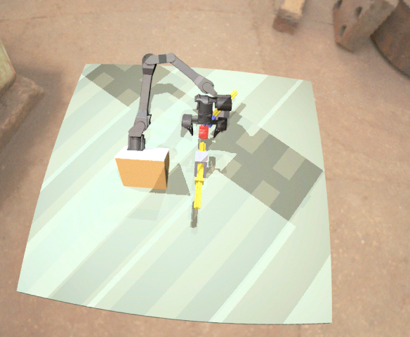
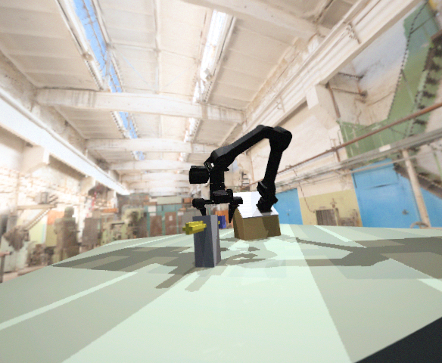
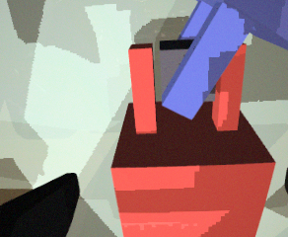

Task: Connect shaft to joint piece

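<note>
The red square joint piece [image 1: 203, 131] [image 3: 193, 197] hangs on the blue hinge part [image 3: 198, 69] [image 2: 222, 221] at the end of the fixed yellow shaft [image 1: 234, 94]. In the top view it looks roughly in line with the second yellow shaft [image 1: 197, 196] [image 2: 194, 227]; its opening is not visible. That shaft runs through the grey second block [image 1: 201, 156] [image 2: 205, 246], and a small gap shows between its near end and the joint piece. My gripper [image 1: 203, 135] [image 2: 217, 218] [image 3: 181, 181] is open, with a finger apart from each side of the joint piece and nothing held.
The arm's base stands on an orange box with a white top [image 1: 143, 174] [image 2: 256, 228], left of the second block in the top view. The fixed shaft's block is largely hidden behind the gripper. A collar sits on the second shaft in front of its block.
</note>
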Controlling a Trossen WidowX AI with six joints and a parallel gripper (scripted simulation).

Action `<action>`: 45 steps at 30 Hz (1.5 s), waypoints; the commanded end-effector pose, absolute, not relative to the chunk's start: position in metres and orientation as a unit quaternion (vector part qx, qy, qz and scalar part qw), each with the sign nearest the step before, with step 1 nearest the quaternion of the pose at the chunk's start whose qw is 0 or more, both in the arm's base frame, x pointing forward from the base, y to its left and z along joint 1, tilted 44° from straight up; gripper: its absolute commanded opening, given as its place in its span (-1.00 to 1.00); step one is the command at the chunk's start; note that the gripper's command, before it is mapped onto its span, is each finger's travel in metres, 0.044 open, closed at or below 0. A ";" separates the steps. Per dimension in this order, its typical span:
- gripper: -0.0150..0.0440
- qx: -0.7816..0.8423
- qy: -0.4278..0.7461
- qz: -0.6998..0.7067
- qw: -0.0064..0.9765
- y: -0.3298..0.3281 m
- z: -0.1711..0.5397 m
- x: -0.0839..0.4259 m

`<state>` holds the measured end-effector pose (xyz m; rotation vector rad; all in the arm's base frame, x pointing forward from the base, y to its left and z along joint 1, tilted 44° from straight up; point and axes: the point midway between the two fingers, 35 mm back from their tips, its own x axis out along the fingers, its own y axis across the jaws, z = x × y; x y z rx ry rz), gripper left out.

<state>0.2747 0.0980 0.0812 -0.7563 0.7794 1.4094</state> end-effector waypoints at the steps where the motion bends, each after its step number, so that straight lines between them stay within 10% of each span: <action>1: 1.00 -0.335 0.345 0.612 0.627 0.097 0.082 0.275; 45: 1.00 0.195 0.629 0.319 0.682 -0.001 0.172 0.274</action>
